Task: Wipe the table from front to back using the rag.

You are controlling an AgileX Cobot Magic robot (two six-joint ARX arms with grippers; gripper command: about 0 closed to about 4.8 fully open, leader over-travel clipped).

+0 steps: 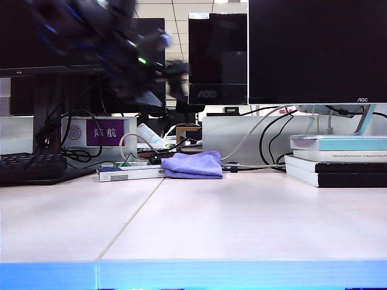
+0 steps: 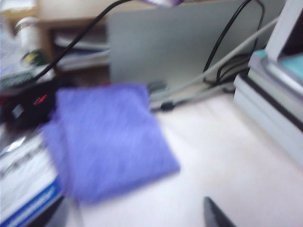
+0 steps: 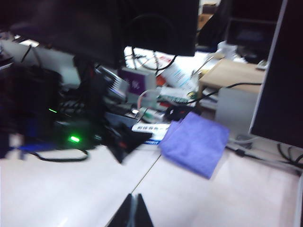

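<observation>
My left claw (image 1: 151, 81) hovers apart above the rag (image 1: 193, 164) at the tabletop's (image 1: 242, 223) back edge. My right claw (image 3: 134, 210), together, hangs nearby. I should descend squarely, pinching the rag's thick fold.

— Lying open across the front: the table (image 1: 242, 223). Crowding the back?
— Flanking the rag (image 1: 193, 164): a box (image 1: 130, 174) left, stacked books (image 1: 338, 162) right, cables (image 1: 266, 142) trailing behind.

Blurred black left arm (image 1: 115, 42) with blue streaks and a small green indicator light (image 1: 142, 60); dark pointed black fingertips (image 3: 133, 213) on the right gripper.
</observation>
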